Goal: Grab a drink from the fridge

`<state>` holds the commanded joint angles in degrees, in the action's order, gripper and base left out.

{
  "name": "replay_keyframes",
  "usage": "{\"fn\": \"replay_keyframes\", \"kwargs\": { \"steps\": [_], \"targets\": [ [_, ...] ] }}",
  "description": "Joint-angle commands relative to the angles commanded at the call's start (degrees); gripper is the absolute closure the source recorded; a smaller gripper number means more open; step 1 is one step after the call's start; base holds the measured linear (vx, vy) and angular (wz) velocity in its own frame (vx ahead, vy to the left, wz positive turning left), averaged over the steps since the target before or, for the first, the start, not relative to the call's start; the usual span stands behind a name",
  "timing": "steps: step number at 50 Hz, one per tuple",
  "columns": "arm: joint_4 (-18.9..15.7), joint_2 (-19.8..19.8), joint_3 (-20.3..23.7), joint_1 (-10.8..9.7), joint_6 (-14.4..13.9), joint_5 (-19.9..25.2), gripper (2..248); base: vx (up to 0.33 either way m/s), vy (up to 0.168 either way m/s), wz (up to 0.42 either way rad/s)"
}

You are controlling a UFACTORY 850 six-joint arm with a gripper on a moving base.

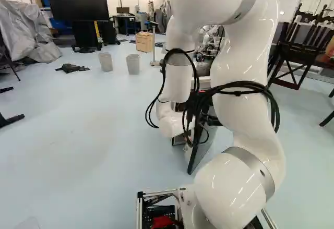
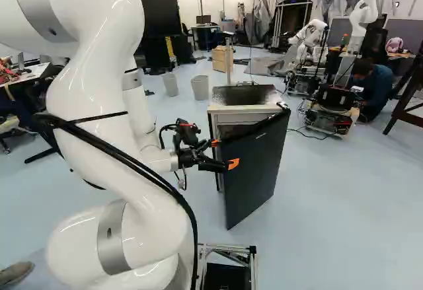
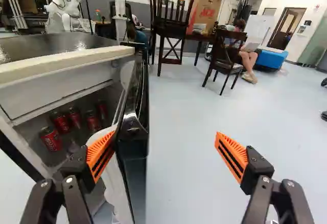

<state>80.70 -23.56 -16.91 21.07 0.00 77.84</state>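
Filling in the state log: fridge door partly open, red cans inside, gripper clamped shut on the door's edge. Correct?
Not the gripper: the wrist view shows it open, fingers wide apart. Fridge door partly open and red cans inside are right.

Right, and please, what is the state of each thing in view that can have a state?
Fridge door: partly open.
End effector: open, the door's edge between its fingers, not gripped.
Red cans: inside the fridge; sealed or not, I cannot tell.
Two bins: upright.
Large screen: dark.
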Motion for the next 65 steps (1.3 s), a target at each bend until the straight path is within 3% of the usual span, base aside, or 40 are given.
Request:
{"fn": "replay_keyframes", "kwargs": {
  "steps": [33,65],
  "targets": [
    [0.0,1.9,4.5,-6.5,0.0,2.0,3,0.000,0.000,0.000],
    [0.0,2.8,6.7,-15.0,0.0,3.8,3,0.000,0.000,0.000]
  ]
}}
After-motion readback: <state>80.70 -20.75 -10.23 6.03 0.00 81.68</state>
